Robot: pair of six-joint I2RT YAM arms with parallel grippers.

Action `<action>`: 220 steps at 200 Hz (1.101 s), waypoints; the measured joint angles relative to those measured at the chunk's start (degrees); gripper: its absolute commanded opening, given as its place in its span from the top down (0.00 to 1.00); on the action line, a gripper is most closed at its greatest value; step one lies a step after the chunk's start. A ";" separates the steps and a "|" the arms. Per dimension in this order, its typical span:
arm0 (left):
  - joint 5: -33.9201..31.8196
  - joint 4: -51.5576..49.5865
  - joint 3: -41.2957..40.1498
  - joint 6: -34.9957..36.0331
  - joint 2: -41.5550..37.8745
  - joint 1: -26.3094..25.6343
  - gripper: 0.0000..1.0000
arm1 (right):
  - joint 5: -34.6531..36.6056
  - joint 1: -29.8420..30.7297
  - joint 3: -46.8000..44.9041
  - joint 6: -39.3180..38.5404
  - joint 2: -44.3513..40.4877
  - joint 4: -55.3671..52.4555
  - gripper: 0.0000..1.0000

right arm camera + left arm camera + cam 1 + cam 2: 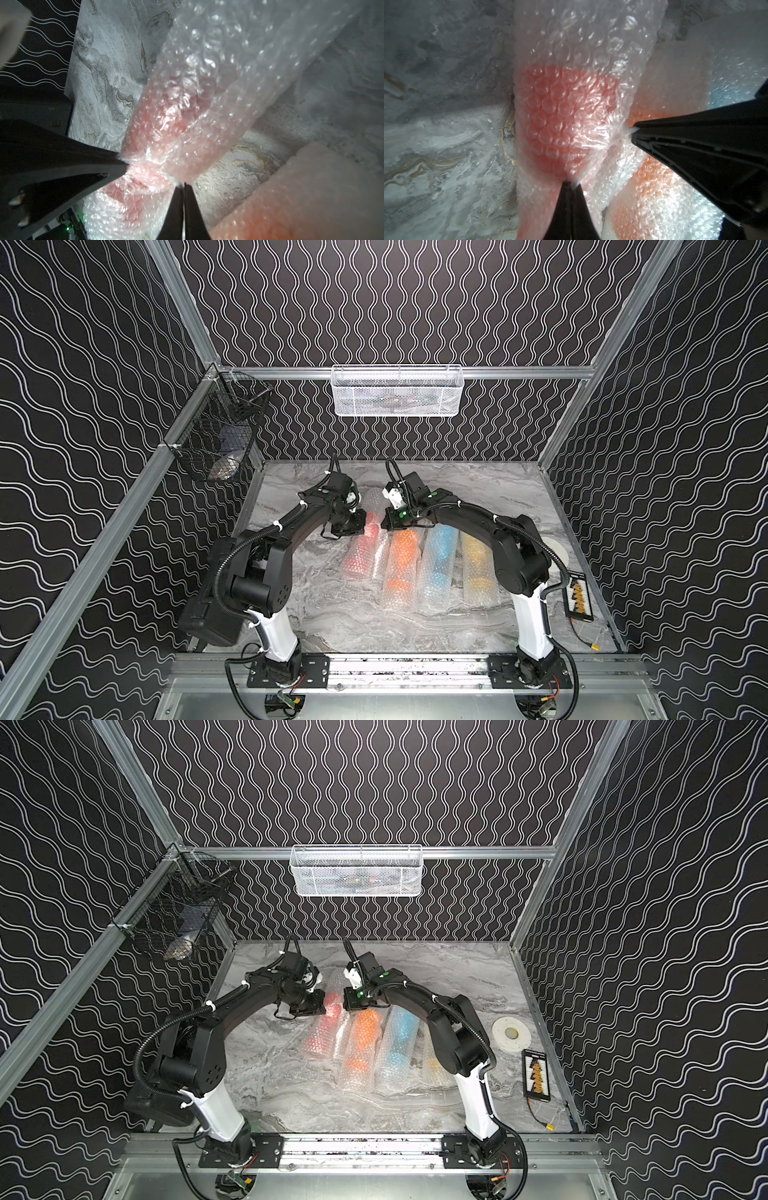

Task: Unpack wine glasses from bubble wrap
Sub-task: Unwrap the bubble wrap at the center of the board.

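Left jaws and right jaws both clamping bubble wrap (583, 41) around red goblet (560, 116), beside wrapped orange goblet (652, 187) on surface (446, 145).

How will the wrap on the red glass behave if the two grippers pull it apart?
Probably floppy: the wrap puckers into folds where the left gripper and right gripper pinch it. It will likely stretch and drag rather than lift stiffly. The red glass lies on its side in a loose tube, so it may roll or slide inside.
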 measured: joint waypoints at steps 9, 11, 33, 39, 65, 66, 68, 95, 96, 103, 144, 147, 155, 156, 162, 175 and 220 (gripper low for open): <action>0.00 0.00 -0.04 0.00 -0.09 0.02 1.00 | -0.17 -0.11 -0.07 0.02 -0.07 0.00 0.94; 0.00 0.00 -0.07 0.00 -0.11 0.02 1.00 | -0.17 -0.13 -0.09 0.02 -0.09 0.02 0.94; 0.02 0.15 -0.33 0.00 -0.28 0.07 1.00 | -0.39 -0.28 -0.20 0.02 -0.17 0.17 0.94; 0.02 0.20 -0.37 0.00 -0.28 0.09 1.00 | -0.39 -0.28 -0.22 0.04 -0.17 0.17 0.95; 0.02 0.17 -0.52 -0.02 -0.50 0.17 1.00 | -0.61 -0.33 -0.33 0.52 -0.20 0.22 0.95; 0.02 0.17 -0.52 -0.02 -0.50 0.20 1.00 | -0.61 -0.33 -0.35 0.52 -0.20 0.22 0.95; 0.02 0.17 -0.52 -0.02 -0.52 0.20 1.00 | -0.63 -0.33 -0.35 0.59 -0.20 0.22 0.95; 0.02 0.15 -0.59 -0.02 -0.59 0.24 1.00 | -0.81 -0.33 -0.37 0.79 -0.20 0.24 0.94; 0.02 0.15 -0.59 -0.02 -0.59 0.24 1.00 | -0.81 -0.33 -0.37 0.87 -0.20 0.24 0.93; 0.04 0.15 -0.59 -0.02 -0.59 0.26 1.00 | -0.83 -0.33 -0.37 0.87 -0.20 0.24 0.91; 0.09 0.22 -1.07 -0.24 -0.59 0.31 1.00 | -1.29 -0.42 0.50 0.83 -0.11 -0.11 0.74; 0.15 0.22 -1.09 -0.26 -0.59 0.33 1.00 | -1.38 -0.42 0.63 0.81 -0.02 -0.11 0.74; 0.24 0.20 -1.11 -0.28 -0.59 0.35 1.00 | -1.53 -0.37 1.14 0.76 0.26 -0.22 0.74; 0.24 0.20 -1.11 -0.28 -0.59 0.35 1.00 | -1.53 -0.37 1.18 0.74 0.28 -0.24 0.74; 0.28 0.24 -1.16 -0.31 -0.59 0.37 1.00 | -1.60 -0.35 1.53 0.59 0.55 -0.39 0.73; 0.42 0.33 -1.40 -0.44 -0.59 0.39 1.00 | -1.66 -0.26 2.05 0.39 1.03 -0.63 0.72; 0.48 0.37 -1.75 -0.46 -0.59 0.39 1.00 | -2.12 0.42 4.92 -0.68 2.62 -1.97 0.70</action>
